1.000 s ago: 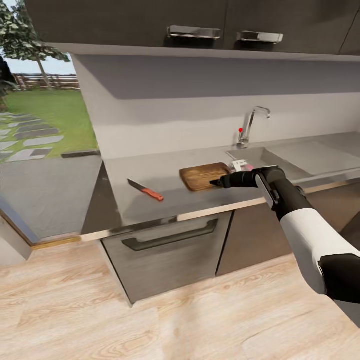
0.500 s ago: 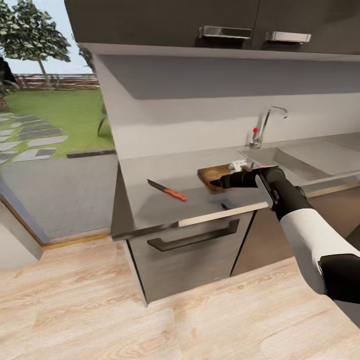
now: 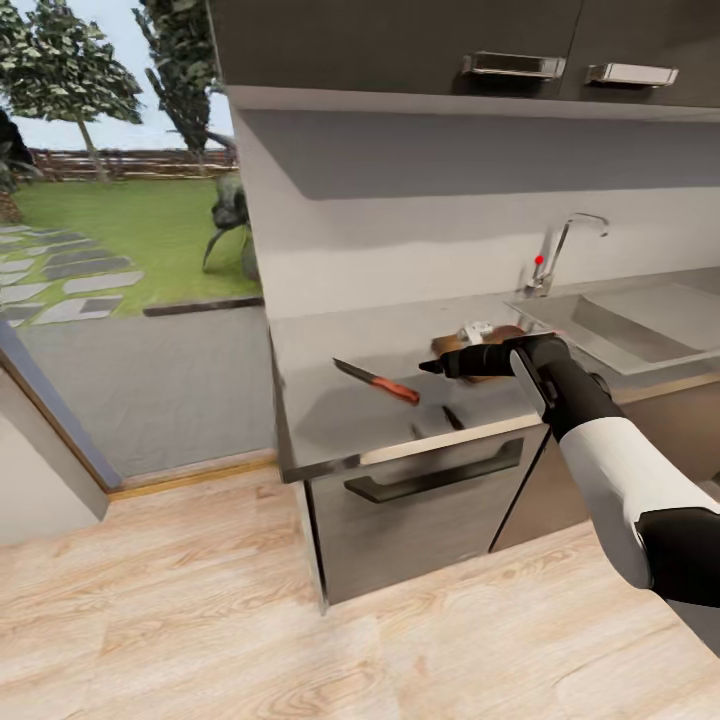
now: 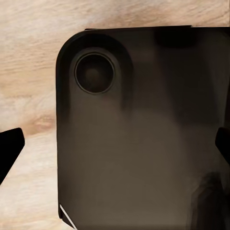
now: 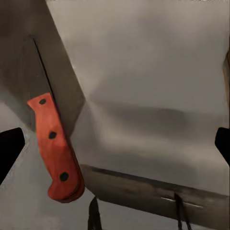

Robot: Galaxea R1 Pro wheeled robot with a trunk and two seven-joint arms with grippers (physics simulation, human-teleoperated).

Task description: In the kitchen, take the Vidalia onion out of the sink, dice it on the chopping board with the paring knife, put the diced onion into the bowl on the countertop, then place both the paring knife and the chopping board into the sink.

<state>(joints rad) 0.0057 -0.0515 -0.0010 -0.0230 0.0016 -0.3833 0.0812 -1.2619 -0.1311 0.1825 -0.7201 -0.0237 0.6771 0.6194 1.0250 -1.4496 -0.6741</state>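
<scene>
- At the left edge of the head view, an open doorway gives on to lawn, trees and stepping stones; pale wood flooring (image 3: 200,620) fills the lower frame.
- Left of centre on the grey surface (image 3: 330,420), the paring knife (image 3: 378,382) lies flat, dark blade toward the upper left, red handle toward the lower right. It looks light, stiff and thin; the riveted handle (image 5: 55,153) is the safer place to take hold, though lying so low it may slip from a pinch.
- At centre, the right hand (image 3: 432,367) hovers over the surface just right of the knife; in the right wrist view its fingertips sit at opposite edges, spread wide, holding nothing.
- Behind that hand, the chopping board (image 3: 478,345) lies partly hidden, something small and pale on it that cannot be identified.
- At centre right, the sink (image 3: 640,335) and chrome faucet (image 3: 560,250) stand under dark wall cabinets (image 3: 420,40).
- In the left wrist view, the left hand (image 4: 115,148) hangs spread apart over a dark rounded panel.
</scene>
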